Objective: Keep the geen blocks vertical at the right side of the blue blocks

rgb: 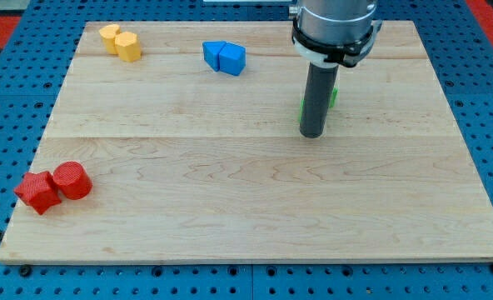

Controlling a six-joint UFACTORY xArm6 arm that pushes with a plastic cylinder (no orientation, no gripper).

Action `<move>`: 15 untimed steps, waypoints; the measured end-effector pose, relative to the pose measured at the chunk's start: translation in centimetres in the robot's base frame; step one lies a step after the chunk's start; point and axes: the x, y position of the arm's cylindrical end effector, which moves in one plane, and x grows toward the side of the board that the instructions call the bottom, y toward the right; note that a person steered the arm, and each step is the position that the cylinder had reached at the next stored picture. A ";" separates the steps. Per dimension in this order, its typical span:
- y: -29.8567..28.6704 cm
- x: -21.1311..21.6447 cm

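Observation:
Two blue blocks [224, 57] sit touching each other near the view's top, left of centre. The green blocks [334, 97] are mostly hidden behind my rod; only thin green slivers show at its right and left edges. My tip [312, 134] rests on the board right of centre, just below the green blocks and well to the right of and below the blue blocks. How the green blocks are arranged cannot be told.
Two yellow blocks [121, 42] lie at the view's top left. A red cylinder [72, 180] and a red star-like block [37, 192] lie at the bottom left. The wooden board [246, 208] is bordered by blue pegboard.

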 end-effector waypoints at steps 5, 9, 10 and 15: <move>4.9 -1.7; 4.1 -6.2; -1.6 -7.1; 8.0 -10.5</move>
